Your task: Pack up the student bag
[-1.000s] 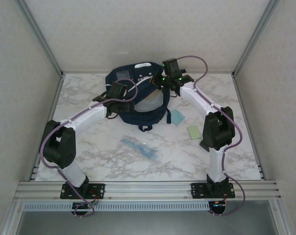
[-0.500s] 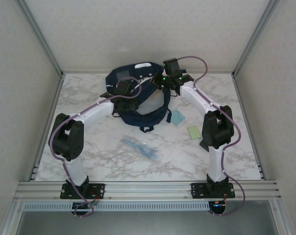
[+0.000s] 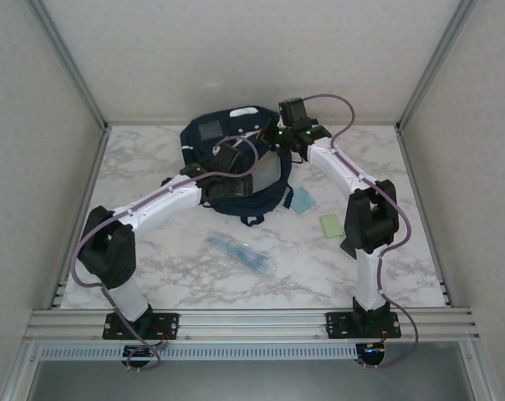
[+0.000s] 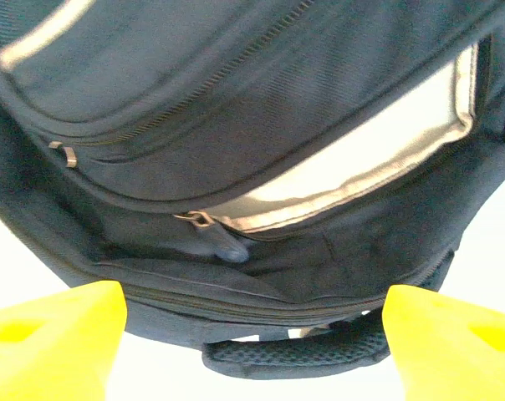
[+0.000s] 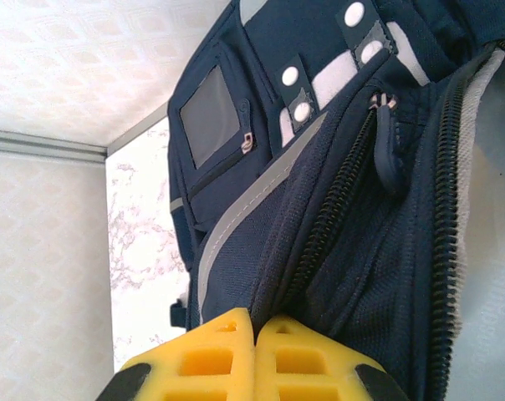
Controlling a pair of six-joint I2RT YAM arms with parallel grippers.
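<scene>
Top external view puts the student bag (image 3: 194,142) at the far middle of the table (image 3: 135,167), its mouth gaping and the pale lining (image 4: 361,159) showing. In the left wrist view that opening runs as a long slit from lower left to upper right, roughly across the gap of the left end effector (image 4: 252,330). Its fingers are spread wide and empty, and the bag lies straight ahead of it, close. The right end effector (image 5: 254,355) sits at the bag's right rim with its fingers pressed together, apparently pinching the zip edge, though the bite itself is hard to see. So your left arm is the free one. A teal card (image 3: 303,200) lies just beside the bag; a green pad (image 3: 331,225) and a bundle of pens (image 3: 240,252) lie nearer you, likely what you fetch next.
</scene>
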